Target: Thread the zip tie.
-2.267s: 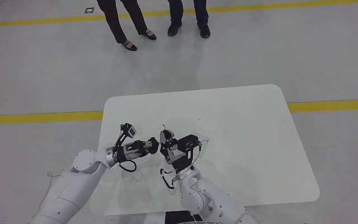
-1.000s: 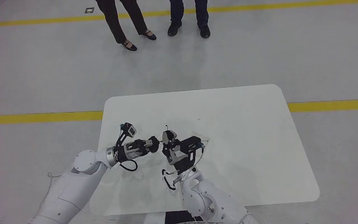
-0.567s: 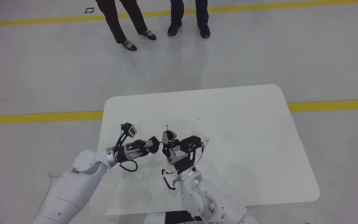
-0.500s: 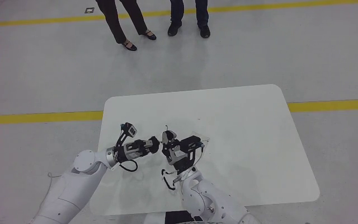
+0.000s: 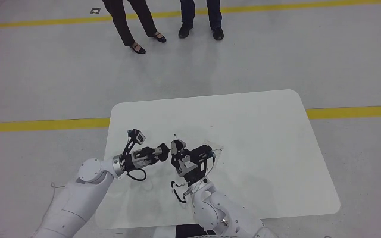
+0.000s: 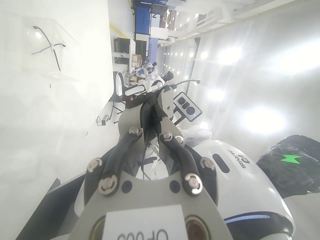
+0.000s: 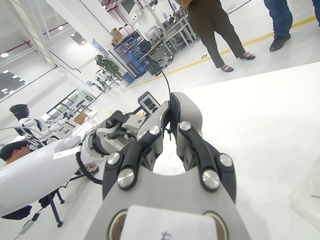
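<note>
A thin black plastic zip tie [image 7: 167, 82] stands up out of the right end effector [image 7: 170, 112], whose two grey fingers are pinched closed on its strap. The strap rises from the fingertips in a gentle curve and ends in a small boxy head at its upper tip, and a short stub of it shows below the pads, between the fingers. It is held above the near-left part of the white round-cornered bench [image 5: 268, 131]. The left end effector [image 6: 149, 101] sits just left of the right one, tip almost against tip, its fingers drawn together over dark pads; what lies between them cannot be made out. Just right of the right end effector a clear shallow plastic tray [image 6: 70, 43] rests on the bench, with a few spare black ties [image 6: 47, 47] crossed inside it.
</note>
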